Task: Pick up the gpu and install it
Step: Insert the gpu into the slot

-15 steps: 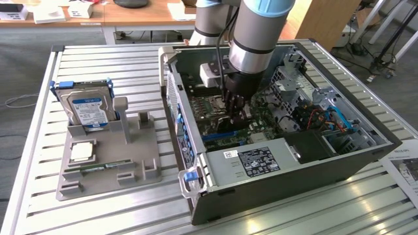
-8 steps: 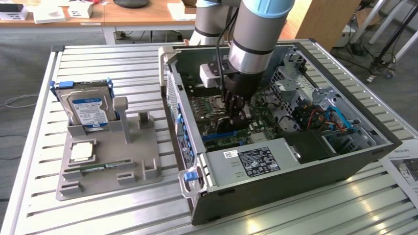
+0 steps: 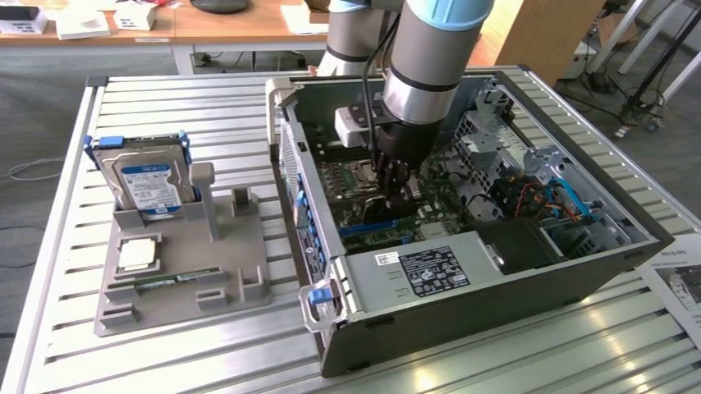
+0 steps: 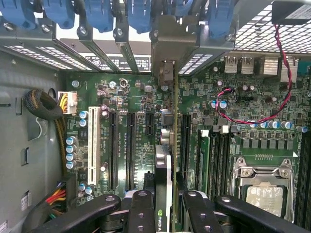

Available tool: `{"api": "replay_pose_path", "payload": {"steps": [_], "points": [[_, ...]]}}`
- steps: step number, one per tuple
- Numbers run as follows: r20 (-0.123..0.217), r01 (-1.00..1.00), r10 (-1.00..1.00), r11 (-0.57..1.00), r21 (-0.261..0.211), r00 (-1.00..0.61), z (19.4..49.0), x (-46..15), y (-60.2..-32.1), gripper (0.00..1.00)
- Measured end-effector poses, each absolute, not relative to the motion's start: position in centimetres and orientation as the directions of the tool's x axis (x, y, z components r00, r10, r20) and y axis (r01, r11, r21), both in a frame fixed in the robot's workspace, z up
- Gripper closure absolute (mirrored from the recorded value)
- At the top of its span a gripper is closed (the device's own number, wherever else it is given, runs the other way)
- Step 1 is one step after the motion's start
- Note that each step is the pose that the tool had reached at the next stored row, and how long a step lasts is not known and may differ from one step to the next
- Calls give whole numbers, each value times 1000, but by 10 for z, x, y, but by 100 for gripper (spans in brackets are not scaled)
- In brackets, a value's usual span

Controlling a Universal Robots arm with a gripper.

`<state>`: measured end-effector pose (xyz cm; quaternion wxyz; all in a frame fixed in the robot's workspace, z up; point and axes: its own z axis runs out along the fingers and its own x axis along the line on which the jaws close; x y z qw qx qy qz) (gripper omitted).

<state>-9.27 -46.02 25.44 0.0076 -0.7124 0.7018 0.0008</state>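
Slatted metal table [image 3: 164, 345] underneath, and inside the open computer case [image 3: 493, 304] your gripper [image 4: 163, 206] pinches the gpu [image 4: 162, 170] edge-on over the motherboard [image 4: 131, 97] slots, a light, stiff, fragile card best gripped along its top edge.

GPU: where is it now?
The GPU is held edge-on in the tool, over the motherboard's black slots, inside the case at the exterior view's right.
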Motion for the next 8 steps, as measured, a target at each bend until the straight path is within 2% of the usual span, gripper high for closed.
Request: {"api": "replay_pose_path", "payload": {"steps": [8], "points": [[-15, -1000, -1000, -15, -10, 15, 254, -93, -460, 73]]}}
